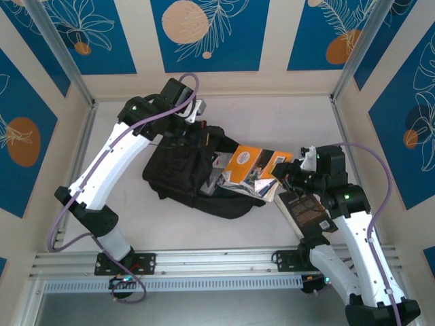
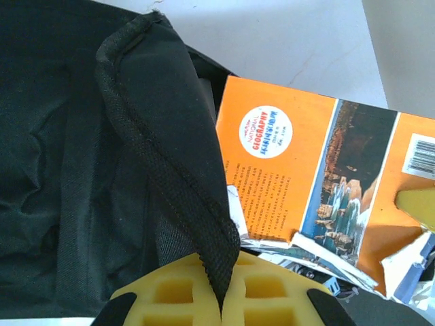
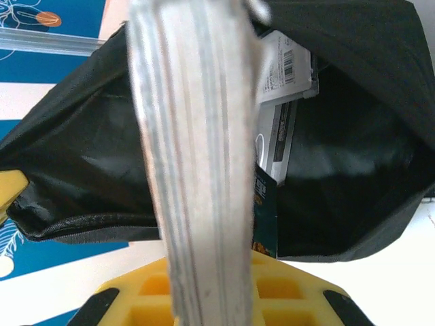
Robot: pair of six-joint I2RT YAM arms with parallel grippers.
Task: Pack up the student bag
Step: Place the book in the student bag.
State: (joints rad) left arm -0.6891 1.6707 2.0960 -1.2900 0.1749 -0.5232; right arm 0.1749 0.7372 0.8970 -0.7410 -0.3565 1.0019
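The student bag (image 1: 180,170) is a big black fabric backpack lying mid-table, its mouth facing right. My left gripper (image 1: 192,133) is at the bag's far upper edge. In the left wrist view it (image 2: 228,278) is shut on the bag's black woven rim (image 2: 170,176). An orange geography book (image 1: 248,163) with a torn cover (image 2: 285,170) pokes from the bag's mouth. My right gripper (image 1: 284,178) is shut on that book's near end. The right wrist view shows its grey page edges (image 3: 197,170) clamped in the gripper (image 3: 217,288), pointing into the bag's dark opening (image 3: 353,170).
A flat dark book with gold print (image 1: 307,209) lies on the table under the right arm. Inside the bag is a white packet with a barcode (image 3: 285,75). Metal frame posts (image 1: 61,54) and side walls close in the table; a rail (image 1: 217,261) runs along the near edge.
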